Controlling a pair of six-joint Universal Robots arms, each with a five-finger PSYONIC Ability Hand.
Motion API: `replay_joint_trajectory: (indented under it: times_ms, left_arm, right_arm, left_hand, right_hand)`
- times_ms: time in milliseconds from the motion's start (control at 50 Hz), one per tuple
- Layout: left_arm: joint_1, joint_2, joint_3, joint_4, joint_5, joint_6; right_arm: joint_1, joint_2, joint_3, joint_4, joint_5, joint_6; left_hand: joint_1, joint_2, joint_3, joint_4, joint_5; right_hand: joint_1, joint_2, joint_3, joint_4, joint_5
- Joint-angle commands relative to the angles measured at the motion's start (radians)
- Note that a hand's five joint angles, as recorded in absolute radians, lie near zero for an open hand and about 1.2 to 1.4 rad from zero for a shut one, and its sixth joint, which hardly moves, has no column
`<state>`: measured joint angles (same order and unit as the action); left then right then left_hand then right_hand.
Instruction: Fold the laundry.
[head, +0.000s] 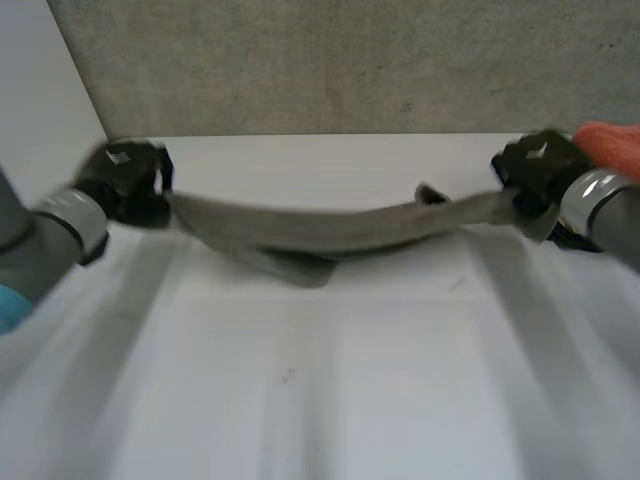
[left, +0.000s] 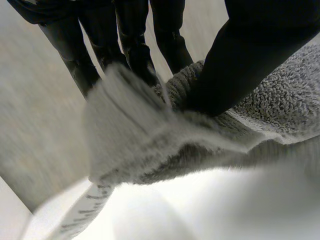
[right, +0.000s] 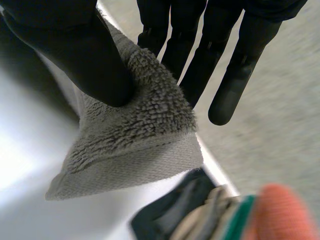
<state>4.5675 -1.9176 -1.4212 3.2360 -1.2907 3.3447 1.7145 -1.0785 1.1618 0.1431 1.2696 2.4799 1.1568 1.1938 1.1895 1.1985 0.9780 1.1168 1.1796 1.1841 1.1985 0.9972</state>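
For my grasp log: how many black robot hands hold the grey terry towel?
2. The left hand pinches one end of the grey terry towel; the right hand pinches a corner at the opposite end.

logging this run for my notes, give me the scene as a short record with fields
item: grey towel, stretched between both hands, its middle sagging
left hand: thumb and fingers pinch one end of the towel
right hand: thumb and fingers pinch a corner at the other end
surface: white table, towel held near its far edge
nearby: orange cloth beside the right hand
fold state: not yet folded
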Motion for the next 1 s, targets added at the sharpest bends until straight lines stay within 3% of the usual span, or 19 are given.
replay_joint_trajectory:
  times_ms: [20, 100, 160, 300, 400, 480, 540, 640, 740, 800, 920, 1000]
  left_arm:
    - [0.017, 0.297, 0.065, -0.316, 0.053, -0.073]
    - [0.037, 0.313, 0.123, -0.505, 0.064, -0.015]
    - [0.048, 0.295, 0.145, -0.573, 0.056, 0.015]
    - [0.054, 0.091, 0.171, -0.512, 0.022, 0.056]
    - [0.045, -0.089, 0.264, -0.316, -0.015, 0.065]
    - [0.034, -0.182, 0.386, -0.087, -0.056, 0.038]
    - [0.033, -0.154, 0.424, 0.145, -0.053, -0.060]
    - [0.024, -0.034, 0.392, 0.375, -0.064, -0.198]
    - [0.025, 0.014, 0.360, 0.321, -0.082, -0.231]
    - [0.030, 0.020, 0.337, 0.219, -0.084, -0.211]
    - [0.025, 0.005, 0.191, 0.033, -0.068, -0.094]
    - [0.002, -0.038, 0.056, 0.016, -0.053, 0.027]
  right_arm:
    - [-0.013, -0.187, -0.120, 0.205, 0.017, -0.010]
    - [-0.032, -0.201, -0.163, 0.360, -0.009, -0.090]
    - [-0.024, -0.178, -0.174, 0.443, -0.015, -0.188]
    - [0.033, -0.040, -0.195, 0.370, 0.048, -0.213]
    - [0.077, 0.100, -0.280, 0.132, 0.128, -0.135]
    - [0.096, 0.193, -0.393, -0.161, 0.201, -0.059]
    - [0.091, 0.204, -0.441, -0.465, 0.221, 0.020]
    - [0.083, 0.164, -0.427, -0.671, 0.180, 0.117]
    - [0.062, 0.140, -0.429, -0.591, 0.117, 0.148]
    - [0.047, 0.140, -0.421, -0.482, 0.082, 0.145]
    - [0.007, 0.152, -0.328, -0.200, -0.047, 0.131]
    - [-0.001, 0.176, -0.214, -0.102, -0.121, 0.082]
  left_hand:
    - [0.240, 0.202, 0.207, 0.198, 0.244]
    - [0.240, 0.202, 0.207, 0.198, 0.244]
    - [0.240, 0.202, 0.207, 0.198, 0.244]
    - [0.240, 0.202, 0.207, 0.198, 0.244]
    - [0.240, 0.202, 0.207, 0.198, 0.244]
    - [0.240, 0.202, 0.207, 0.198, 0.244]
    - [0.240, 0.202, 0.207, 0.198, 0.244]
    - [0.240, 0.202, 0.207, 0.198, 0.244]
    - [0.240, 0.202, 0.207, 0.198, 0.244]
    - [0.240, 0.202, 0.207, 0.198, 0.244]
    - [0.240, 0.202, 0.207, 0.198, 0.244]
    - [0.240, 0.202, 0.207, 0.198, 0.244]
  right_hand:
    - [0.279, 0.217, 0.212, 0.198, 0.225]
    - [0.279, 0.217, 0.212, 0.198, 0.225]
    - [0.279, 0.217, 0.212, 0.198, 0.225]
    - [0.279, 0.217, 0.212, 0.198, 0.225]
    - [0.279, 0.217, 0.212, 0.198, 0.225]
    - [0.279, 0.217, 0.212, 0.198, 0.225]
    - [0.279, 0.217, 0.212, 0.198, 0.225]
    - [0.279, 0.217, 0.212, 0.198, 0.225]
    - [0.279, 0.217, 0.212, 0.198, 0.225]
    - [0.279, 0.217, 0.212, 0.198, 0.225]
    - [0.279, 0.217, 0.212, 0.198, 0.225]
    - [0.279, 0.217, 0.212, 0.198, 0.225]
